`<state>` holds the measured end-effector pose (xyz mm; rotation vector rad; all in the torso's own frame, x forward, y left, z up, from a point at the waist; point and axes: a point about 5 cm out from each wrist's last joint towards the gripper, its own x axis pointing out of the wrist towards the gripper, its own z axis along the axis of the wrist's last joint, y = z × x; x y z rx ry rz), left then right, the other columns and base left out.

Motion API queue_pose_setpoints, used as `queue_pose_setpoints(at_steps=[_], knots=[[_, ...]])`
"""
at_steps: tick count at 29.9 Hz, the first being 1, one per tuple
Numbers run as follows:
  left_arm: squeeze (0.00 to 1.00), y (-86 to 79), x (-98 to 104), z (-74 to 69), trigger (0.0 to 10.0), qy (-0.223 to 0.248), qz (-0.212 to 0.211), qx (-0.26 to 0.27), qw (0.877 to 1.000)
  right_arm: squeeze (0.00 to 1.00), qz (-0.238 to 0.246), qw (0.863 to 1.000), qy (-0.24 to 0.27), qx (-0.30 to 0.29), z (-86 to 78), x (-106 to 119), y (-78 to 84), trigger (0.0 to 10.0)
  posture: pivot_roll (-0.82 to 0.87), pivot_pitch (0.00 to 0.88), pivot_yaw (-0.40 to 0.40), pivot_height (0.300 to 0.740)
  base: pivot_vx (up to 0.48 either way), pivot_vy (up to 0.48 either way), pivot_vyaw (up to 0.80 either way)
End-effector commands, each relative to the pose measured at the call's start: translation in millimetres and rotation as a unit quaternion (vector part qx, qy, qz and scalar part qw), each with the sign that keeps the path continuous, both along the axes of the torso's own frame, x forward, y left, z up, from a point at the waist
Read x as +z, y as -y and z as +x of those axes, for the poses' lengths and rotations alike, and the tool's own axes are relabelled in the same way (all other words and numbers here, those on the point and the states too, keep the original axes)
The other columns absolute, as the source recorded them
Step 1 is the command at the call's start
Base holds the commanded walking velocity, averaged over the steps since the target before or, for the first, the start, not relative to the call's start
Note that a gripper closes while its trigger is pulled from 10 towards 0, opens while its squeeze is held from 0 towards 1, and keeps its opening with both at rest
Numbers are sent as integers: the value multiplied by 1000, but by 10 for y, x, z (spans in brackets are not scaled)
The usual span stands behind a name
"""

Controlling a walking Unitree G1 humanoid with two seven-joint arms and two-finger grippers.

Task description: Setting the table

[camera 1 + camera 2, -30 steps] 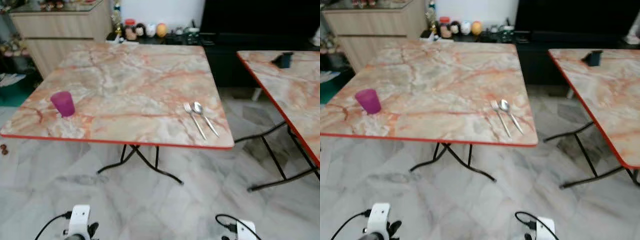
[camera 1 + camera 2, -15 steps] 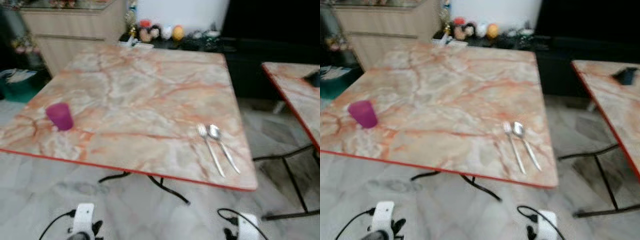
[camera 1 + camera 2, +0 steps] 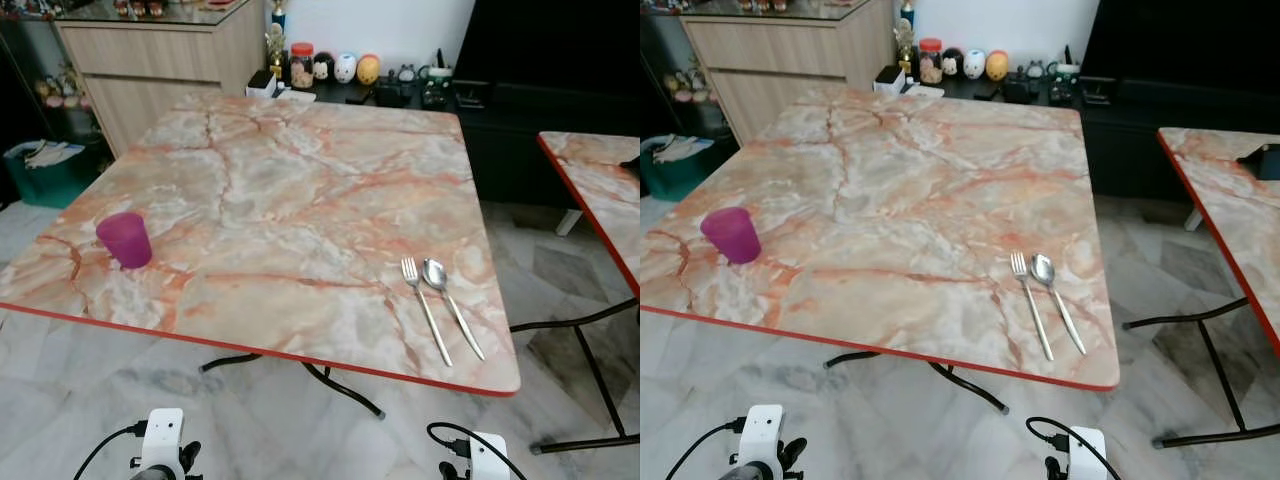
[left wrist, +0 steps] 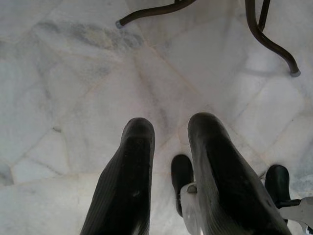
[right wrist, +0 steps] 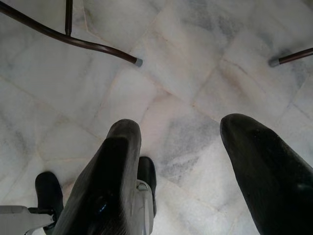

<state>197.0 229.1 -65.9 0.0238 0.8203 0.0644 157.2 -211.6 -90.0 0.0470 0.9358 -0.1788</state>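
Observation:
A marble-patterned folding table (image 3: 300, 190) with a red edge stands in front of me. A purple cup (image 3: 124, 239) is upright near its front left corner. A fork (image 3: 424, 308) and a spoon (image 3: 450, 305) lie side by side near the front right corner. Both arms hang low in front of the table. My left gripper (image 4: 171, 125) points at the marble floor, its fingers a little apart and holding nothing. My right gripper (image 5: 185, 126) also faces the floor, open wide and holding nothing.
A second marble table (image 3: 600, 180) stands to the right, across a gap of floor. A wooden cabinet (image 3: 150, 60) is at the back left, with a green basket (image 3: 45, 170) beside it. A dark low unit (image 3: 400, 90) carries figurines. Black table legs (image 4: 264, 34) cross the floor.
The camera has moved closer to the table and turned slightly, and the blur has cleared. Cup, fork and spoon keep their places on the table. Both arms still hang low.

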Motion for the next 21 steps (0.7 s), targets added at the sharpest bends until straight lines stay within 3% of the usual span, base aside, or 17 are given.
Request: queue_pose_setpoints(at_steps=[1, 13, 15, 21], knots=[[0, -9, -20, -34, 10000, -10, 0, 0, 1000, 0, 2, 1000, -6, -4, -31, -15, 0, 10000, 46, 0, -18, 740, 0, 0, 0], [0, -8, -21, -34, 10000, -10, 1, 0, 1000, 0, 3, 1000, -6, -4, -31, -14, 0, 10000, 46, 0, -18, 740, 0, 0, 0], [0, 32, -33, -45, 10000, -11, 19, -25, 999, 0, -4, 999, 35, -21, 23, 32, 16, 10000, 6, 0, -20, 740, 0, 0, 0], [0, 44, -27, -28, 10000, -9, 20, -29, 999, 0, -3, 999, 37, -22, 30, 35, 16, 10000, 2, 0, -20, 740, 0, 0, 0]])
